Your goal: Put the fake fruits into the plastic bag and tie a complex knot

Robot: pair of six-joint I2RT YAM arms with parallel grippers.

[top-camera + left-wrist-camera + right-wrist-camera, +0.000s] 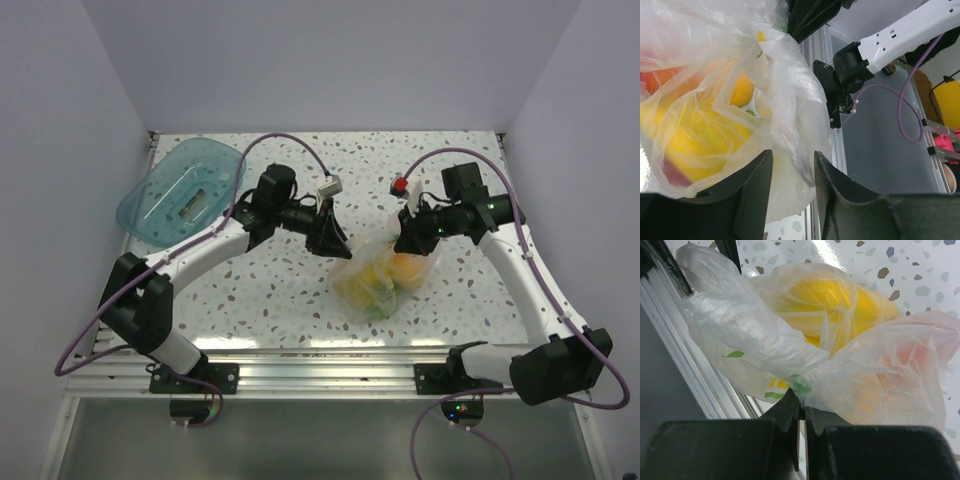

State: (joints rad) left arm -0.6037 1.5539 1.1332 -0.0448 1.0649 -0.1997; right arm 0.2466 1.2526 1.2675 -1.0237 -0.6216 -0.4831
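two arms meet over the plastic bag (pixel 730 320), which lies mid-counter (pixel 270 295) between them. the fake fruits (pixel 830 297) show through the film as yellow and orange lumps, all inside as far as i can see. so to my eye the loading is done and the knot is the step in hand.

closest to the bag's neck, the right gripper (pixel 802 401) is closed tight on a gathered twist of plastic and holds that bunch up off the fruit. opposite it, the left gripper (pixel 792 160) has its fingers standing apart with a loose fold of bag hanging between them. the film drapes through the gap and is not pinched.

the next move, i'd judge, calls for the left gripper to close on that fold and draw it round or through the bunch the right one holds. thin film slips, so it needs a firm bite.

further back, at the far left, a teal tray (pixel 185 190) lies well apart from all this.
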